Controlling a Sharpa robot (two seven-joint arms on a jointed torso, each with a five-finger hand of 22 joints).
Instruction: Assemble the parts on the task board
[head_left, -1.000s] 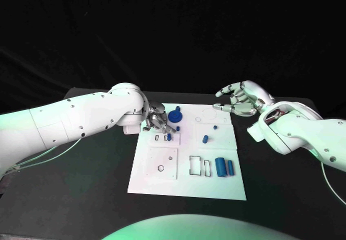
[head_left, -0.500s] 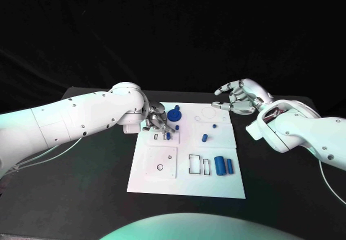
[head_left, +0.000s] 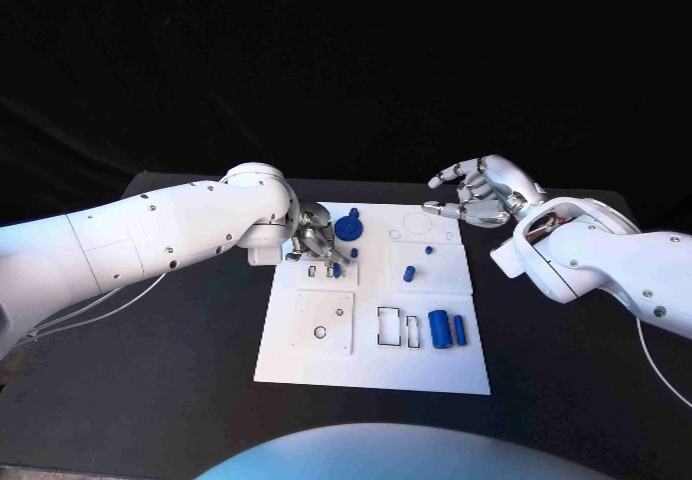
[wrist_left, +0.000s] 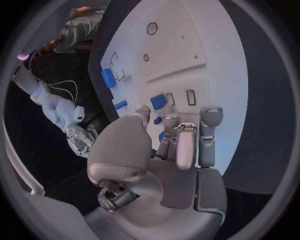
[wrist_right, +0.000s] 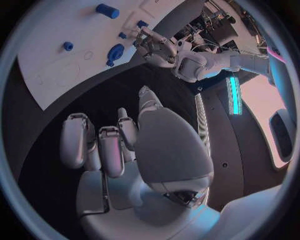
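The white task board (head_left: 372, 362) lies in the middle of the table. My left hand (head_left: 315, 243) is bent down over the board's far left corner. Its fingers (wrist_left: 181, 135) are parted near a small blue part (wrist_left: 160, 134) beside a slot. A round blue part (head_left: 351, 231) stands beside that hand. Two small blue parts (head_left: 410, 274) lie mid-board, and two blue cylinders (head_left: 438, 330) lie near the front right next to empty slots (head_left: 392, 328). My right hand (head_left: 483, 195) hovers beyond the board's far right corner, fingers half curled and apart, holding nothing. The right wrist view shows the board (wrist_right: 50, 60) and my left hand (wrist_right: 150, 42).
Around the board the black table (head_left: 173, 340) is bare on both sides. A raised square plate (head_left: 323, 322) with small holes sits on the board's front left. My left arm (head_left: 159, 235) lies along the table's left side.
My right hand has stayed where it was beyond the board. The left hand stays at the same spot over the far left corner.
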